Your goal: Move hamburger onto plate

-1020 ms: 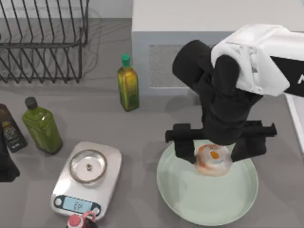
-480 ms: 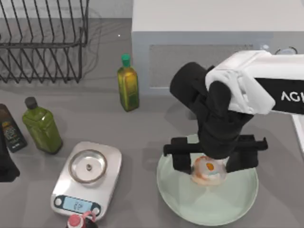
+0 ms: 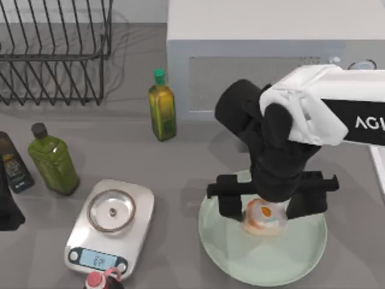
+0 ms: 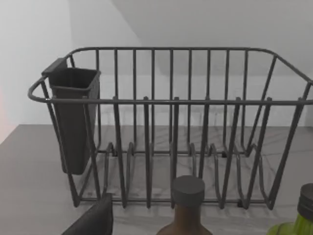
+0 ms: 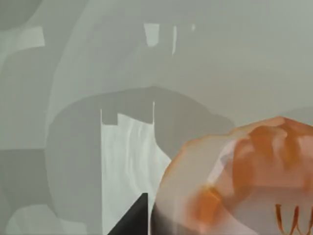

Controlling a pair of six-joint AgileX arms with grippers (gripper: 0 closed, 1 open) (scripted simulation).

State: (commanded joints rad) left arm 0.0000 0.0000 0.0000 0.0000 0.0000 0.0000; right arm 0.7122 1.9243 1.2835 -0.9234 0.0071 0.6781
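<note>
Right gripper (image 3: 263, 205) lowered over the upper-middle part of the plate (image 3: 234, 256), both dark fingers (image 3: 230, 201) spread to either side of the hamburger (image 3: 262, 218). Fingers standing apart rather than pressed together, yet close against the hamburger's 2 flanks; true contact not resolvable from above, so held or released cannot be told. Hamburger lying within the plate's rim, toward the rim's far side, partly masked by the black wrist above it. Plate on the grey table (image 3: 180, 162), right of centre in the top view. Right wrist view: hamburger (image 5: 234, 181) close up, cream with orange patches, over the glossy pale green surface of the plate (image 5: 98, 58), with a dark finger tip (image 5: 132, 220) at its side.

Kitchen scale (image 3: 111, 227) with a round steel pan left of the plate and well apart from it. Olive-oil bottle with a green cap (image 3: 161, 105) behind, between scale and white appliance (image 3: 252, 54). Green bottle with a dark cap (image 3: 53, 159) and a dark bottle (image 3: 13, 162) near the table's left edge. Wire dish rack (image 3: 57, 51) at the upper left. Left arm (image 3: 7, 205) parked at the left edge; left wrist view facing the dish rack (image 4: 171, 127) and its dark cutlery cup (image 4: 73, 117).
</note>
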